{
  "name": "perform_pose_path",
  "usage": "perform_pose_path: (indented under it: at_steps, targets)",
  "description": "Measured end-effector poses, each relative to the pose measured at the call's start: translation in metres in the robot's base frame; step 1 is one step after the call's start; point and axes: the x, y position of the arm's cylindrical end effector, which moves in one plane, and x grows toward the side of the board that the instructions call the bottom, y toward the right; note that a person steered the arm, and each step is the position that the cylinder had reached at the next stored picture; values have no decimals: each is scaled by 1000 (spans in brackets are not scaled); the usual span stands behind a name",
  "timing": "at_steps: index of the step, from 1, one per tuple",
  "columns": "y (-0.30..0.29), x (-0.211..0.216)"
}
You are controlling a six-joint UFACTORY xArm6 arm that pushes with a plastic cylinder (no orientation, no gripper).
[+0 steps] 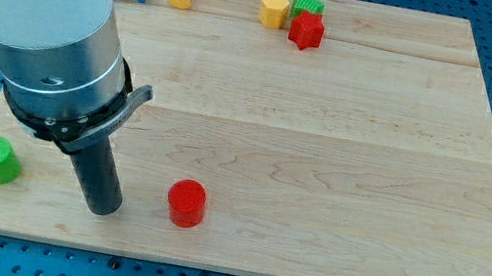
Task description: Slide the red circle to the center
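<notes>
The red circle [186, 202] lies near the surface's [343, 165] bottom edge, left of middle. The tip [103, 206], a plain rod tool holding nothing, is set just left of it. An off-centre push could let it roll aside.
</notes>
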Motion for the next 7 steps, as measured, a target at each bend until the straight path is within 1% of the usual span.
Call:
perform_pose_path:
  at_steps: [1,2,5,7]
  targets:
    - [31,25]
    - [71,22]
    - [75,-76]
    - [75,-112]
